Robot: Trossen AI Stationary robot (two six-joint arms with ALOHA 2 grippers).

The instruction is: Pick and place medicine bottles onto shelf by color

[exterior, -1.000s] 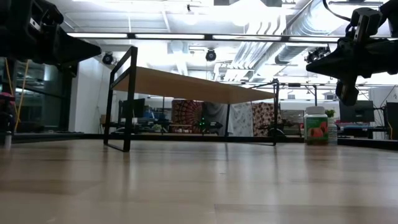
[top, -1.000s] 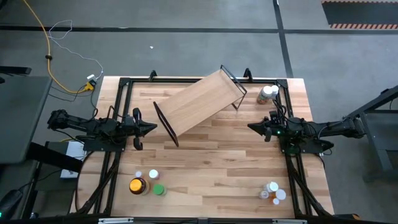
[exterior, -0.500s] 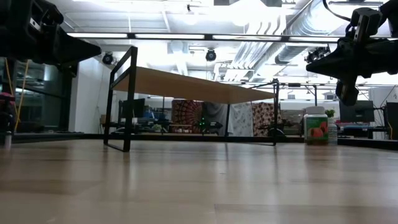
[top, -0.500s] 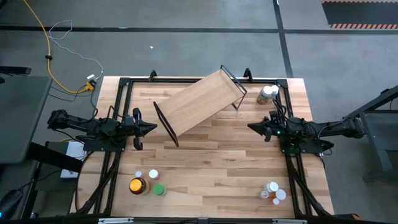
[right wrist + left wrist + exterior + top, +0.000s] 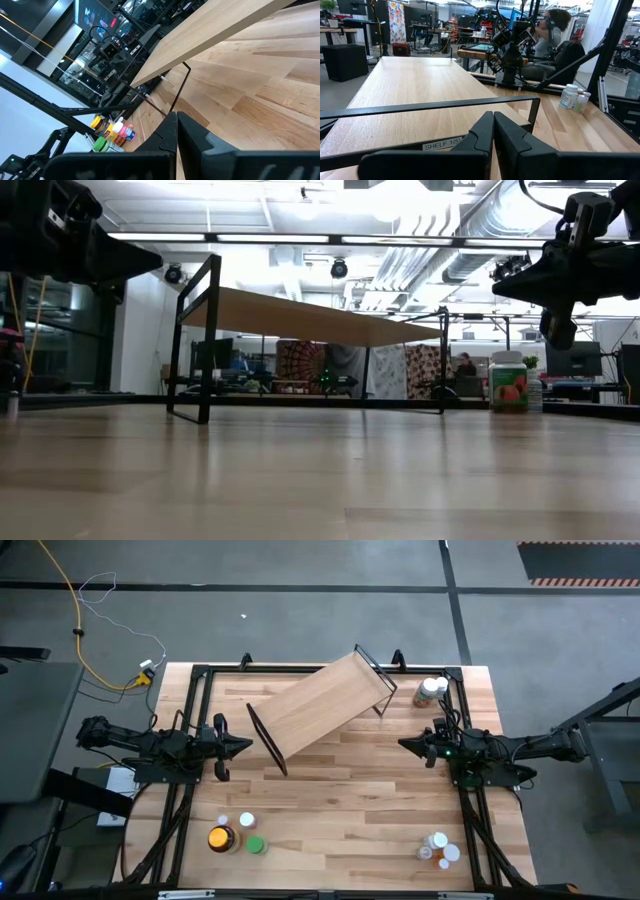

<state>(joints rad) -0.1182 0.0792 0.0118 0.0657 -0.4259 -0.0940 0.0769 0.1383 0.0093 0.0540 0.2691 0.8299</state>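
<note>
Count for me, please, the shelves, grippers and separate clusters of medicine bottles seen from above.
Shelf: 1
Grippers: 2, left gripper and right gripper
Bottle clusters: 3, near-left cluster, near-right cluster, far-right cluster
Total: 6

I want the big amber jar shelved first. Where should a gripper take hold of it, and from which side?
Probably from straight above, fingers closing across the body just under the yellow lid. The amber jar stands upright near the table's front left, with small bottles close on its right, so a sideways approach looks crowded. The left gripper is the nearer one.
</note>
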